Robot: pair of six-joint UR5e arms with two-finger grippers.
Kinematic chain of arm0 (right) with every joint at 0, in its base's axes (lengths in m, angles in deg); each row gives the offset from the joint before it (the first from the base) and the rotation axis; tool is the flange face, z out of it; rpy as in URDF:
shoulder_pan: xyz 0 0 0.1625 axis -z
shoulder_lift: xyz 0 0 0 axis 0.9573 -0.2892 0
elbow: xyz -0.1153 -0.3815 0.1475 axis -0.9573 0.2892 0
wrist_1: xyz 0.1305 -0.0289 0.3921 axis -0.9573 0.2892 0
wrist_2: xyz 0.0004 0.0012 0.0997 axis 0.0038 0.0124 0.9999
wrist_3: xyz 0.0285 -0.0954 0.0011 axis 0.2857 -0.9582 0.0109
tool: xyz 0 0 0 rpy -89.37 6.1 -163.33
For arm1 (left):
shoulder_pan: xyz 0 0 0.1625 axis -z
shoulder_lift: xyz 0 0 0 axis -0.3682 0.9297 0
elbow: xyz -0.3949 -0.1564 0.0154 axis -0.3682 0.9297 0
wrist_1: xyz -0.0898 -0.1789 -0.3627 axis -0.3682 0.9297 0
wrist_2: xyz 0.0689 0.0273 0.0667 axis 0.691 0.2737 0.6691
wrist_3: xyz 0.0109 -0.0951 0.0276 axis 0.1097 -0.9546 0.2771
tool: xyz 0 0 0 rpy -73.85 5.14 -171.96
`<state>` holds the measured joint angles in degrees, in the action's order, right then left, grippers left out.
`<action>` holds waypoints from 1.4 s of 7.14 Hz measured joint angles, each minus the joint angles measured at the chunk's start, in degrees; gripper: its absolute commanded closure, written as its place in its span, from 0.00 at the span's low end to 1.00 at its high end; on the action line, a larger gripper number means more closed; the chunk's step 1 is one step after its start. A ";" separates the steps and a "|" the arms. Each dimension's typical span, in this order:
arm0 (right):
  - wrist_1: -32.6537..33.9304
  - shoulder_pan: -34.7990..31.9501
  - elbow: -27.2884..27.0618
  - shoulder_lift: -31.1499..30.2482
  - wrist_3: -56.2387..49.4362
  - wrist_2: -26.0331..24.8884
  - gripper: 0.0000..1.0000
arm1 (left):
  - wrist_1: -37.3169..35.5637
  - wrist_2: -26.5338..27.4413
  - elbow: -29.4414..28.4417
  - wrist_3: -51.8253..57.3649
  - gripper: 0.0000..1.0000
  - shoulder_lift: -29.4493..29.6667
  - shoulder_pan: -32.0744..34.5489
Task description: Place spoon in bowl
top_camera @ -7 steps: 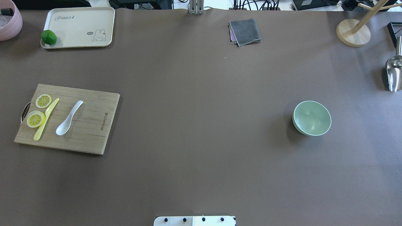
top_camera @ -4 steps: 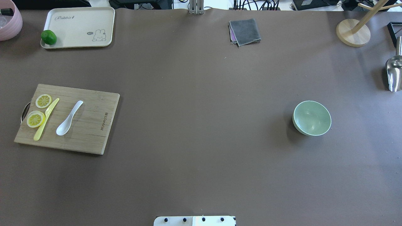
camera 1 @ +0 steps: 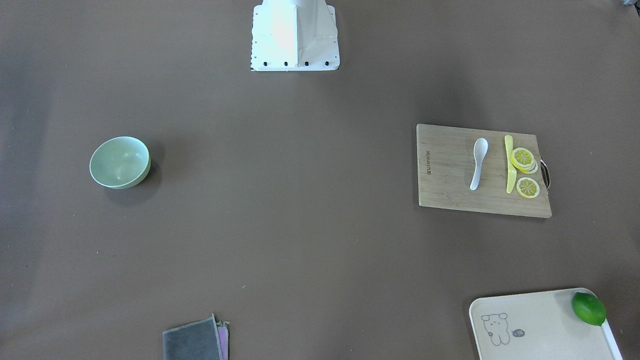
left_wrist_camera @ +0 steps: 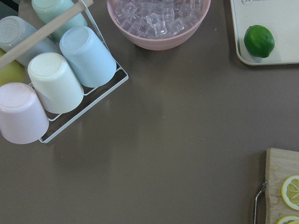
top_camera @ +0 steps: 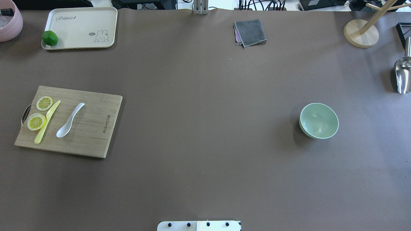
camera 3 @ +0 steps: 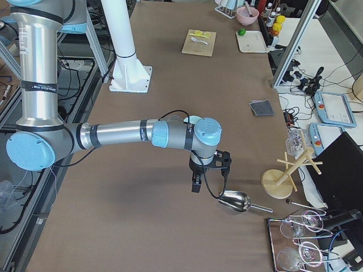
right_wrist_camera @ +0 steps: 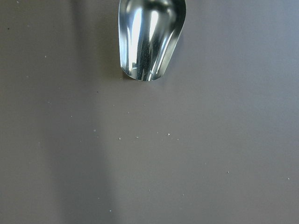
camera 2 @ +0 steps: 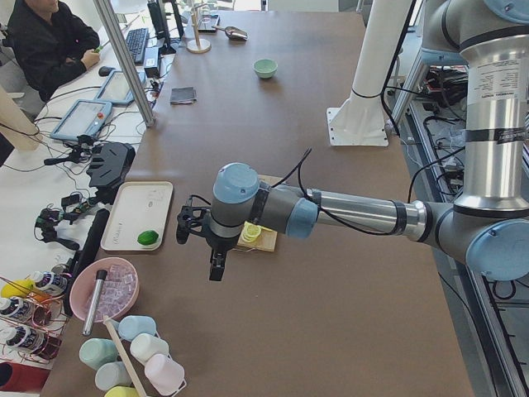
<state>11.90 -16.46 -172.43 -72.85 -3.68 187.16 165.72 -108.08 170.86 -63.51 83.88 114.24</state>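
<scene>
The white spoon [top_camera: 69,121] lies on a wooden cutting board [top_camera: 93,128] at the table's left, scoop toward me; it also shows in the front view [camera 1: 477,162]. The mint-green bowl [top_camera: 319,120] stands empty and upright at the right, also seen in the front view [camera 1: 120,161]. My left gripper [camera 2: 216,269] shows only in the left side view, hanging above the table beyond the board's left end. My right gripper [camera 3: 195,184] shows only in the right side view, above the table next to a metal scoop [camera 3: 235,201]. I cannot tell whether either is open or shut.
A yellow knife [top_camera: 47,121] and lemon slices [top_camera: 36,121] share the board. A cream tray [top_camera: 80,25] with a lime [top_camera: 49,38] is at far left. A grey cloth [top_camera: 250,32], a wooden stand [top_camera: 361,33], a pink ice bowl [left_wrist_camera: 159,18] and racked cups [left_wrist_camera: 56,79] line the edges.
</scene>
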 measured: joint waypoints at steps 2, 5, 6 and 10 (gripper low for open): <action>0.00 0.00 -0.14 0.00 0.08 0.18 0.00 | 0.00 0.00 0.07 0.00 0.02 0.01 -0.09; -0.14 0.22 -0.27 0.18 0.07 0.28 0.00 | 0.18 -0.16 0.22 -0.02 0.02 0.19 -0.71; -1.15 0.74 -0.78 0.50 0.10 0.61 0.00 | 0.53 -0.23 0.37 -0.06 0.02 0.71 -1.91; -20.20 11.03 -1.31 1.94 2.06 2.27 0.00 | 9.06 -0.17 -0.21 -0.23 0.02 5.18 -11.62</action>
<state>-8.30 -5.43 -173.74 -70.91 -1.62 189.43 174.77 -108.25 170.65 -63.74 89.05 102.62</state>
